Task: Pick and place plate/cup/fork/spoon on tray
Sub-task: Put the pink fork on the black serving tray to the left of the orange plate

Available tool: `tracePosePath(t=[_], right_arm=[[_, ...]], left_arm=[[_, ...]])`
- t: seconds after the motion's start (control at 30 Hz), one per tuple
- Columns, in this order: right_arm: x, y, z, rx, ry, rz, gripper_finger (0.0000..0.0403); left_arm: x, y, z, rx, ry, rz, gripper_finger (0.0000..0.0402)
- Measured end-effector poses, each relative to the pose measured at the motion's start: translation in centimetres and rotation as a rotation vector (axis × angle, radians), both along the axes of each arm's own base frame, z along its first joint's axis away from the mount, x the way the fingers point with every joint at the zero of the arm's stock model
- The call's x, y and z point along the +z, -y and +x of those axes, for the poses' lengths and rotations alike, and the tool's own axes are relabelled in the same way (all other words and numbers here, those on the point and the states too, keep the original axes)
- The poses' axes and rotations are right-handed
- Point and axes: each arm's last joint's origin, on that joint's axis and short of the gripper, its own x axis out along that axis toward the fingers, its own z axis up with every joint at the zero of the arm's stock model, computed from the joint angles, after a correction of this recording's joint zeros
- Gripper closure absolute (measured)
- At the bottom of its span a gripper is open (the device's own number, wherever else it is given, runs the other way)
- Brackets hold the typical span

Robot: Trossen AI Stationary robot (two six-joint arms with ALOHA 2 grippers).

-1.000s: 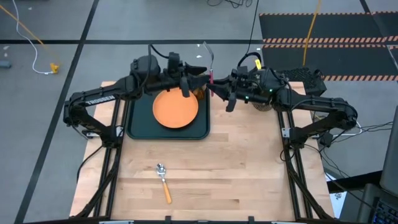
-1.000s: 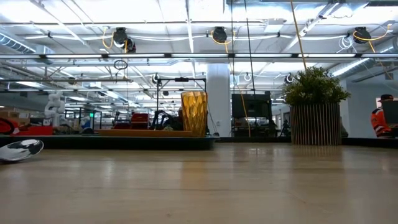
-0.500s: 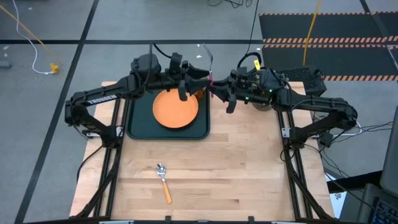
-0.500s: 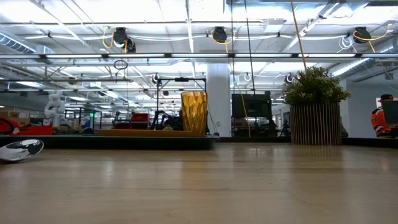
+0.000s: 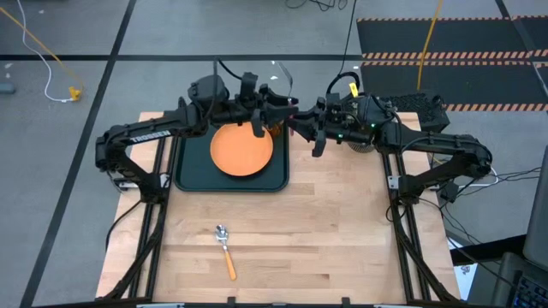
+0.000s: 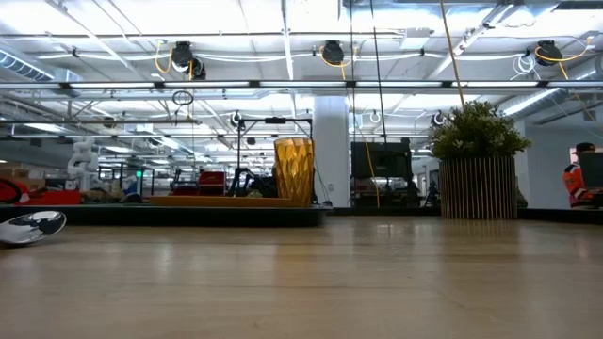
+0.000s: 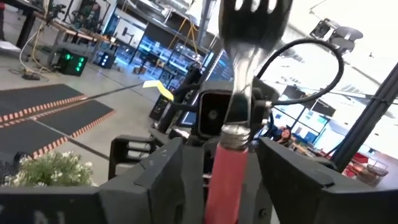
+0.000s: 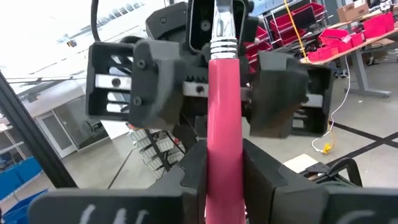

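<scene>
The fork [image 5: 290, 106], pink handle and silver tines, stands upright in the air over the tray's far right corner, between my two grippers. My right gripper [image 5: 299, 121] is shut on it. My left gripper [image 5: 277, 109] is open; its fingers [image 8: 149, 84] stand on either side of the fork's handle top without touching. The orange plate [image 5: 241, 148] lies flat on the dark tray [image 5: 188, 175]. The amber cup [image 6: 294, 170] stands on the tray's far right corner, mostly hidden under my left gripper in the high view. The orange-handled spoon [image 5: 225, 250] lies on the table near the front. My right gripper pinches the fork's pink handle [image 8: 224, 134] between its two fingers, low on the handle. The fingers come level from the table's right and lie across the handle. The fork stands upright, tines [image 7: 254, 15] up, lifted clear of the tray.
A potted green plant [image 6: 479, 160] stands at the table's far right, under my right arm in the high view. The spoon's bowl [image 6: 28, 227] shows at the left of the low view. Bare wood lies between the tray and the spoon.
My left gripper has gone toward the table's right, toward the fork, and its open fingers now stand on either side of the handle. My right gripper and the fork have kept still.
</scene>
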Motion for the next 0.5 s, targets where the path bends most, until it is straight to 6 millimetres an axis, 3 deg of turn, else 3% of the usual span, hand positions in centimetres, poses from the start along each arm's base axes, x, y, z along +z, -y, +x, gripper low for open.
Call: tracePosePath(t=[0.5], right_arm=[[0.05,0.02,-0.01,-0.003,0.006,0.001,0.0348]], left_arm=[[0.28,-0.68,-0.33,-0.051,0.021,-0.014,0.0326]])
